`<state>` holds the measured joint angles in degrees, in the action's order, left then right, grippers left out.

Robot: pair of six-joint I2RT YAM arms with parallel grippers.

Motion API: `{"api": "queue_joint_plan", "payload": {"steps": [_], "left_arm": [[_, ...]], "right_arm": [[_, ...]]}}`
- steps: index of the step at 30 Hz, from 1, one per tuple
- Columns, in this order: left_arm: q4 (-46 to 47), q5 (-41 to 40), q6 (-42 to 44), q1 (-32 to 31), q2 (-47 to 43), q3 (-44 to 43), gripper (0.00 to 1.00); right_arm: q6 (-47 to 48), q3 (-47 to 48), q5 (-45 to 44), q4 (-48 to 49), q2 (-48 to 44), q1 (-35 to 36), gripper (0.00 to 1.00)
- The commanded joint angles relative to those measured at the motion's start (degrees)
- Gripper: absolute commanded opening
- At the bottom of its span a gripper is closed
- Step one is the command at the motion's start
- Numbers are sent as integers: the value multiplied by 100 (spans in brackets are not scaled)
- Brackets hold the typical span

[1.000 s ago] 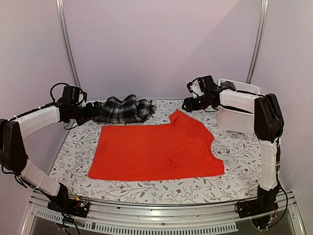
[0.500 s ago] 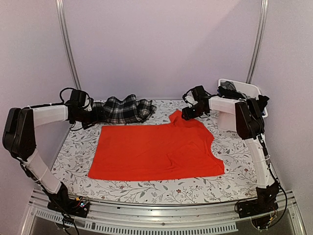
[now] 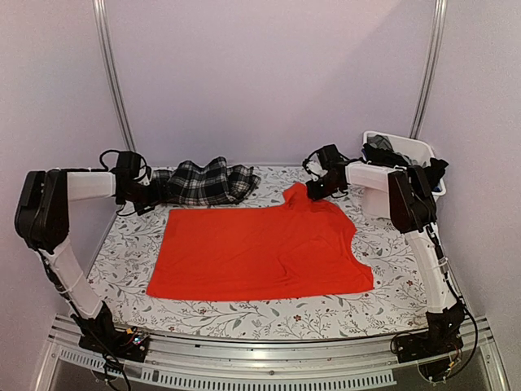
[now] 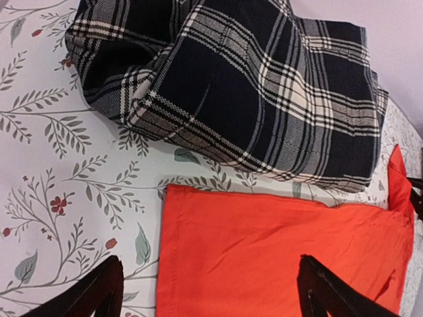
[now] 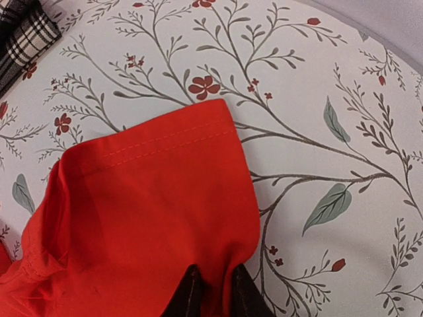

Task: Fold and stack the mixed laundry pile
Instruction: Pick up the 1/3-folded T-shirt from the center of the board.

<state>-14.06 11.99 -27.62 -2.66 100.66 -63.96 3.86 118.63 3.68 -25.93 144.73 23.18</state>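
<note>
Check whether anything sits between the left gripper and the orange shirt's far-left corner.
Nothing visible does. The left gripper is open, and the orange shirt has its corner lying uncovered just ahead of it. The plaid garment lies beyond that corner, not in between.

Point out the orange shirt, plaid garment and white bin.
orange shirt (image 3: 260, 248), top external view, middle of spread body.
plaid garment (image 4: 251, 86), left wrist view, centre of bunched cloth.
white bin (image 3: 374, 202), top external view, front wall.
</note>
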Motion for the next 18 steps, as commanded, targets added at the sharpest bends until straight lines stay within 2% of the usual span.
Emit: {"api": "queue_joint_plan", "payload": {"steps": [1,4,9,18], "left_arm": [[118,75,186,136,200,-229,87],[207,51,327,169,350,-234,77],[358,66,479,178,661,-309,62],[434,-29,558,178,1417,-707,50]], "right_arm": [[-7,114,168,-221,193,-48,8],[-40,114,272,-178,91,-63,2],[-77,114,341,-140,12,-85,0],[-123,83,370,-136,3,-92,0]]}}
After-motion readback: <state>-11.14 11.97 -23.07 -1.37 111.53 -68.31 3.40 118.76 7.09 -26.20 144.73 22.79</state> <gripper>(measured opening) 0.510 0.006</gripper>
